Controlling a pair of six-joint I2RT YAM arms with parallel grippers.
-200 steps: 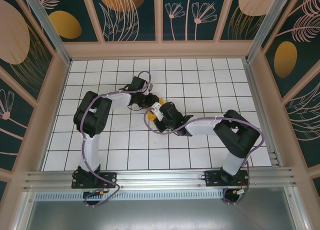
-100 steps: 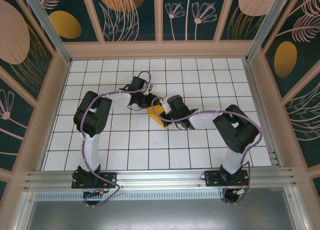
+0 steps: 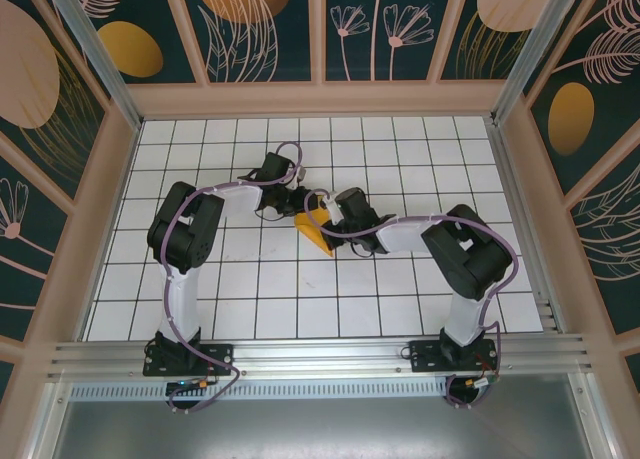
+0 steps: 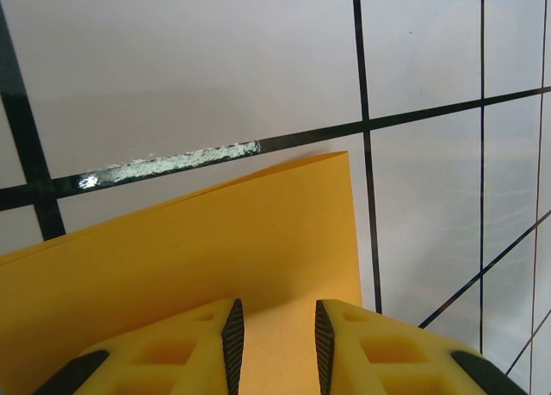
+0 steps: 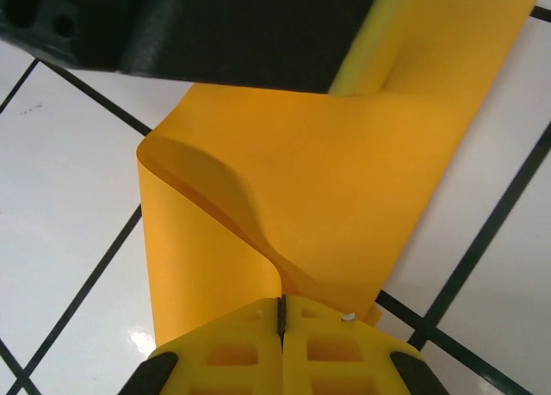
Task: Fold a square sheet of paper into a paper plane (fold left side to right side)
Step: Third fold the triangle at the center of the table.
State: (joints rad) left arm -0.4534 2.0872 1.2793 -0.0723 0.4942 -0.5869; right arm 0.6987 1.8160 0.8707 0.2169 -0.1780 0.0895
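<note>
The square sheet of paper point(image 3: 316, 232) is orange-yellow and lies near the table's middle, partly doubled over on itself. My right gripper point(image 3: 329, 216) is shut on one edge of the sheet point(image 5: 344, 180), which curls up in a loop into the pinched jaws point(image 5: 280, 313). My left gripper point(image 3: 303, 202) stands low over the sheet point(image 4: 215, 240) with its jaws point(image 4: 275, 319) a little apart and nothing between them. The left gripper's dark body point(image 5: 215, 25) crosses the top of the right wrist view. A paper plane is out of view.
The white gridded table point(image 3: 240, 279) is walled by a wooden frame point(image 3: 320, 99) and patterned panels. A metal rail point(image 3: 320, 354) runs along the near edge by both arm bases. One grid line by the sheet is scuffed point(image 4: 172, 163).
My right gripper has swung to the right with the sheet's edge, and more orange paper now shows on the table. The left arm has stayed put.
</note>
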